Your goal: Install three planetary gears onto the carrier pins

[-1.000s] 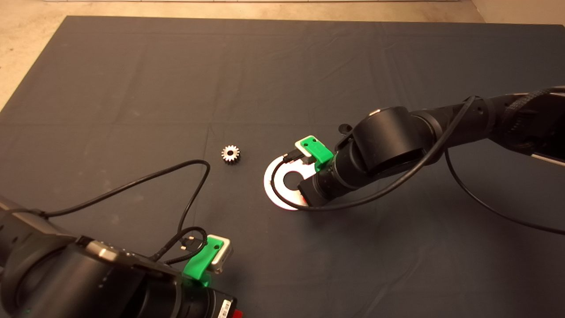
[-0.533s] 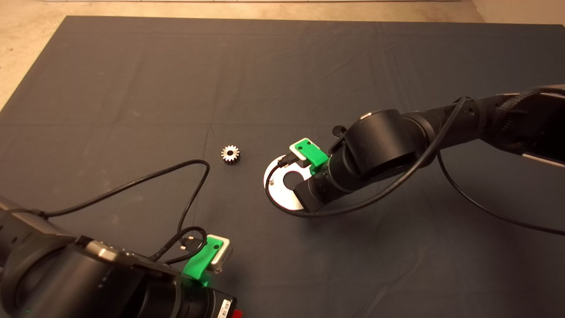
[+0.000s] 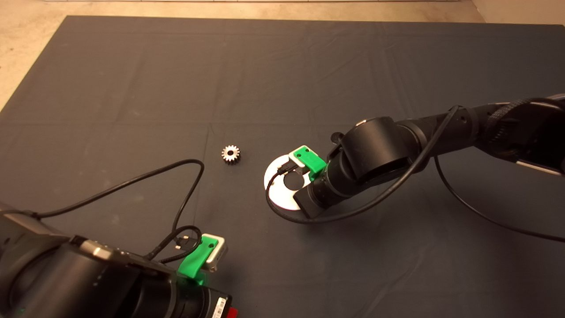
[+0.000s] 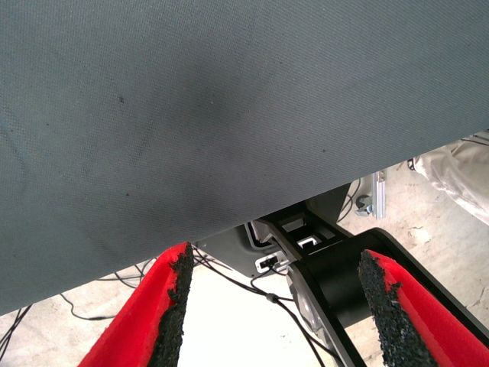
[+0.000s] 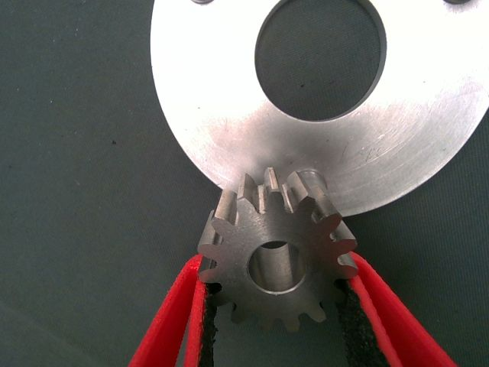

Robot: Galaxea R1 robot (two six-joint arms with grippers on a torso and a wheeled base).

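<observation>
The right gripper (image 5: 276, 306) has its red fingers closed on the toothed rim of a small silvery metal spur gear (image 5: 276, 248), bore axis pointing down toward the flat round silver carrier disc (image 5: 221, 107). The gear overlaps the disc's near edge; the large central hole lies just beyond it. Two carrier pins (image 5: 200, 1) barely show at the disc's far rim, well past the gear, and no pin shows under the bore. A second loose gear (image 3: 230, 154) lies on the dark surface (image 3: 132, 88), left of the disc. The left gripper (image 4: 271, 306), parked nearer that gear, is partly open and empty.
</observation>
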